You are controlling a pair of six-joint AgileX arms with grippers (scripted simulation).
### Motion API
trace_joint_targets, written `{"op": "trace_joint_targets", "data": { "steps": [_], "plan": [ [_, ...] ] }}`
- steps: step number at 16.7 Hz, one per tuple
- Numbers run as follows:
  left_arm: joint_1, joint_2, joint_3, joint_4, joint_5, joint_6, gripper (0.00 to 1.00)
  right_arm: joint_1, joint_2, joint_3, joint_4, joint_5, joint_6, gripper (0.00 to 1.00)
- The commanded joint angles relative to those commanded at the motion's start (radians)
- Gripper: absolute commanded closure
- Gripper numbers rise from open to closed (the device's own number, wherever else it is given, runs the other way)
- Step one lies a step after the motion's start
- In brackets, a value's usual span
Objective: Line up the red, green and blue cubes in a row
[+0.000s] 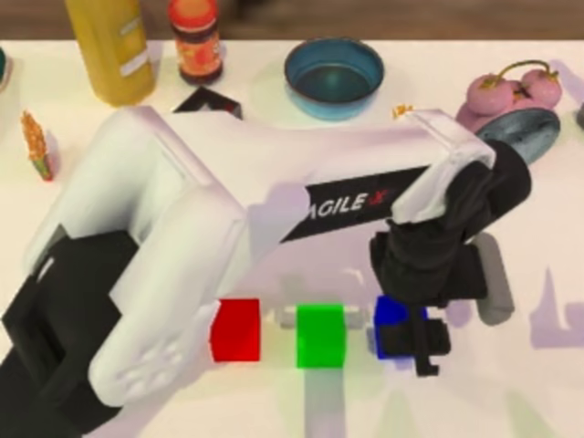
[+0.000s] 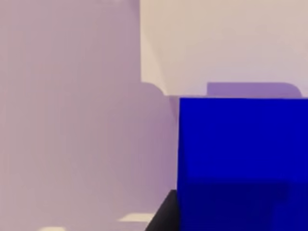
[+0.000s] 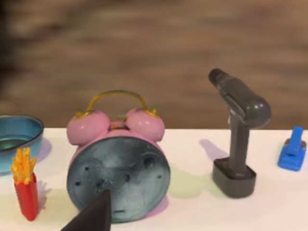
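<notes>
Blue cube [image 1: 392, 315] at the right end of a near-front row, well apart from the bowl [image 1: 334, 78] and alarm clock [image 1: 513, 108] at the back; green cube [image 1: 320, 335] in the middle, red cube [image 1: 236, 329] at the left end, gaps between roughly even, so row looks about done. Probably light, rigid, matte and not slippery, flat-sided; nothing fragile. Best taken across two opposite vertical faces, pads square and centred (a corner pinch would likely twist it). Same for green and red, if either needs a nudge. Left gripper [image 1: 412, 345] right down over the blue cube, wrist pointing almost straight at the table, forearm stretched across from the left side of the table and shading the red cube's edge. Left wrist view has the blue cube [image 2: 243, 163] up close at lower right, one dark finger [image 2: 163, 216] at its lower corner; whether clamped or let go, cannot tell. Right arm not seen from above, parked somewhere; its wrist view looks over the table's far objects, w/ only a dark finger tip [image 3: 94, 216] showing, so spread not readable either.
</notes>
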Motion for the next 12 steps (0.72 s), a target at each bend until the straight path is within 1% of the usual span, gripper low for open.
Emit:
{"op": "trace_joint_targets", "data": {
  "steps": [3,4,12],
  "plan": [
    [0.0,0.0,0.0,0.0,0.0,0.0,0.02,0.0,0.0,0.0,0.0,0.0,0.0,0.0],
    [0.0,0.0,0.0,0.0,0.0,0.0,0.0,0.0,0.0,0.0,0.0,0.0,0.0,0.0],
    [0.001,0.0,0.0,0.0,0.0,0.0,0.0,0.0,0.0,0.0,0.0,0.0,0.0,0.0]
  ]
}}
